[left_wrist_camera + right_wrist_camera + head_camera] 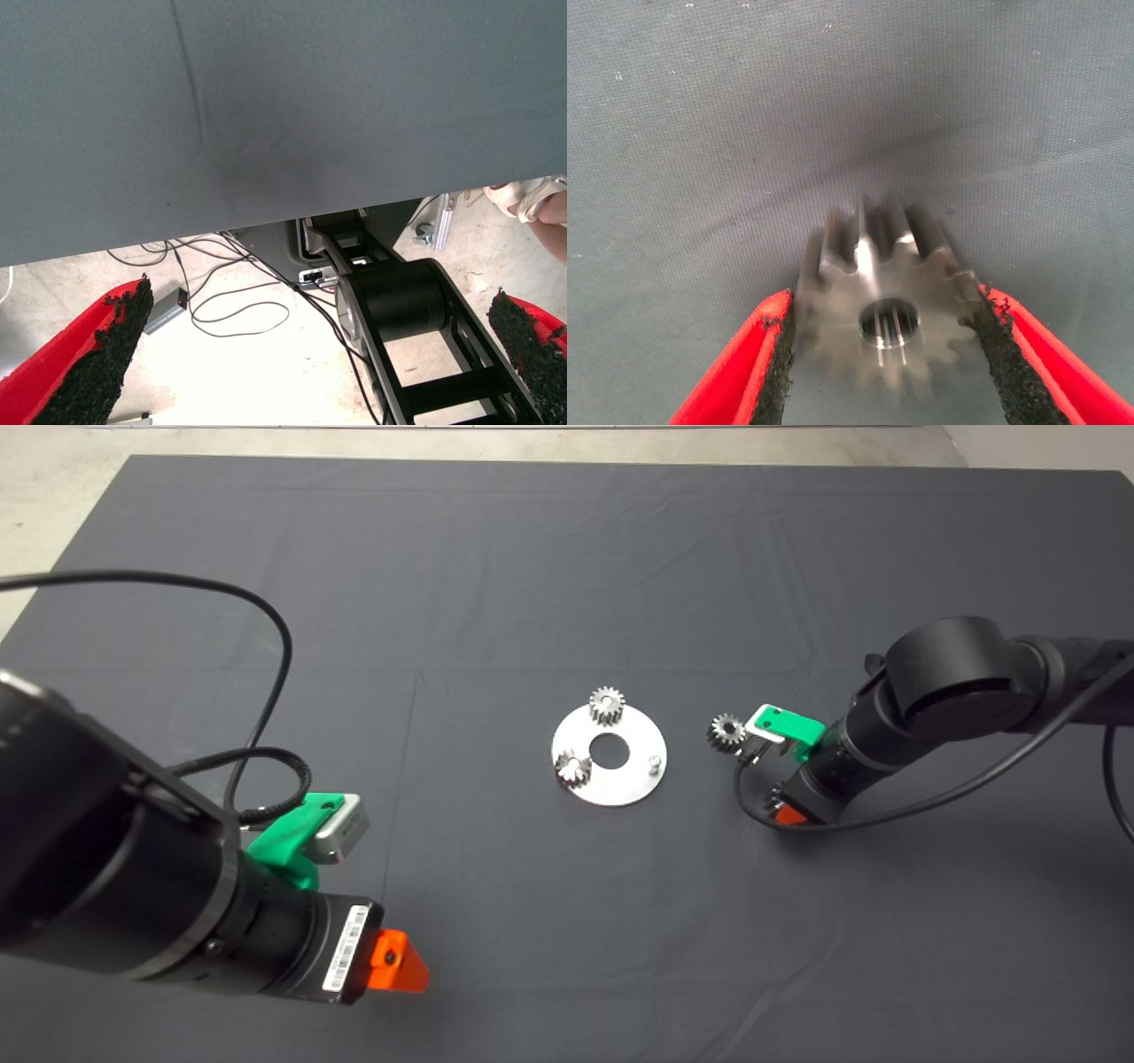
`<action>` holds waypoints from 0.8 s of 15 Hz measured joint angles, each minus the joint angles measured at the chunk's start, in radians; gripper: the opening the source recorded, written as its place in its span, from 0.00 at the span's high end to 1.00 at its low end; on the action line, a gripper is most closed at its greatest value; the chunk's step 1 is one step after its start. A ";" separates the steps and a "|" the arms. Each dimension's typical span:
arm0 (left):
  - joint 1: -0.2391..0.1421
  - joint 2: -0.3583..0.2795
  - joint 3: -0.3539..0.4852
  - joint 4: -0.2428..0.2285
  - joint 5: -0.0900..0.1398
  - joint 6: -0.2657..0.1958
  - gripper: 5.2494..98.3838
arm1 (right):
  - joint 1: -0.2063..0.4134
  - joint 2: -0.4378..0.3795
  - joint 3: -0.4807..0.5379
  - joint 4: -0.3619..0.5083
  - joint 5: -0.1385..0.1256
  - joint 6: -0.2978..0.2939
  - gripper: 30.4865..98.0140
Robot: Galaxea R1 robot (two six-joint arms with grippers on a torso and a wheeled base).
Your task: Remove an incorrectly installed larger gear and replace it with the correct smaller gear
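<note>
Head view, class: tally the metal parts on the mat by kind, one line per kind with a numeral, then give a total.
Gears: 4, two on the round plate, one on the mat right of it, and one between the right gripper's fingers
Round plate with a centre hole: 1
Bare peg on the plate: 1
Total: 6
</note>
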 measured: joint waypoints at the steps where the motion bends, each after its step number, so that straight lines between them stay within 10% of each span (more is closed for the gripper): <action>1: 0.000 0.000 0.000 0.000 0.000 0.000 0.01 | 0.000 0.000 0.000 0.000 0.000 0.000 0.66; 12: 0.000 0.000 0.000 0.000 0.000 0.000 0.01 | 0.020 0.000 0.011 0.000 0.001 0.000 0.46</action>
